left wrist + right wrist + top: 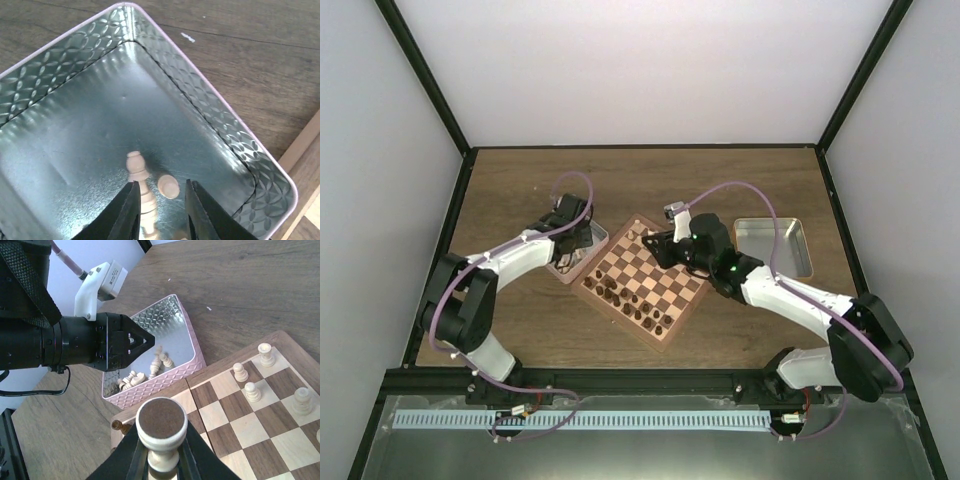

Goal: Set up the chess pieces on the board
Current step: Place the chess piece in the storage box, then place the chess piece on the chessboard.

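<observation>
While the left hand hangs low inside the embossed silver metal tray, its fingers stand narrowly apart. A light beige wooden chess piece lies between them against one finger, not clamped. We see this tray just beside the left corner of the square brown-checked wooden board on the desk. The right hand is closed on another beige piece – dark round base upward – above the far part of the board. More beige pieces stand near the board's far corner, and dark brown pieces line its near-left edge.
</observation>
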Robot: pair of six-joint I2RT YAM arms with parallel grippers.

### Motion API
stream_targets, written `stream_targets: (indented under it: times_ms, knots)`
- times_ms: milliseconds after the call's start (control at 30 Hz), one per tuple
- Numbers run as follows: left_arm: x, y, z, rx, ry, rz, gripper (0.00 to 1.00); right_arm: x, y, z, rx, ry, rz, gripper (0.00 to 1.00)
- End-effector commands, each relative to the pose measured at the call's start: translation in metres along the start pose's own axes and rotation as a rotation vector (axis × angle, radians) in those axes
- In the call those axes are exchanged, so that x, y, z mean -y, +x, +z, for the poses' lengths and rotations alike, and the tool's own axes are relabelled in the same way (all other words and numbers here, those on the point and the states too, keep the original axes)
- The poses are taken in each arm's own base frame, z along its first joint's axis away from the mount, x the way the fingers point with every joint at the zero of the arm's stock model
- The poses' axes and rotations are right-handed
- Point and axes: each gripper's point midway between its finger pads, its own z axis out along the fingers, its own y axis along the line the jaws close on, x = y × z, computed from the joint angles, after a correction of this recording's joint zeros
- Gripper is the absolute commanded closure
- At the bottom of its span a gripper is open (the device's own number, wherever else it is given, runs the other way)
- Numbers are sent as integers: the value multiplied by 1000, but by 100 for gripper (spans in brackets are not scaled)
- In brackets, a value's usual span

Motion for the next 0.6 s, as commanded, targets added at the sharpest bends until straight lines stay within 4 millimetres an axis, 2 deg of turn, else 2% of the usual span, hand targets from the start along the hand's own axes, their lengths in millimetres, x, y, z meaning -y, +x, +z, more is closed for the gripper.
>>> stream_targets:
  times_ms: [0, 67, 133, 233, 400, 567]
  knots:
    - [-2, -8, -3, 13, -11, -31, 68, -9, -3, 2, -5, -34, 15, 87]
    - [2, -11, -7, 19, 13, -35, 59, -11, -3, 3, -9, -44, 15, 87]
    - [7, -16, -15, 33, 49, -40, 56, -13, -3, 3, -14, -59, 8, 87]
    - [30, -22, -36, 38, 198, -29, 51, -23, -2, 3, -27, -114, -33, 87]
    - [95, -17, -105, 3, 685, -14, 38, -50, -1, 2, -39, -265, -172, 87]
    - [122, -3, -154, -64, 976, -8, 31, -72, -10, -2, -5, -380, -323, 88]
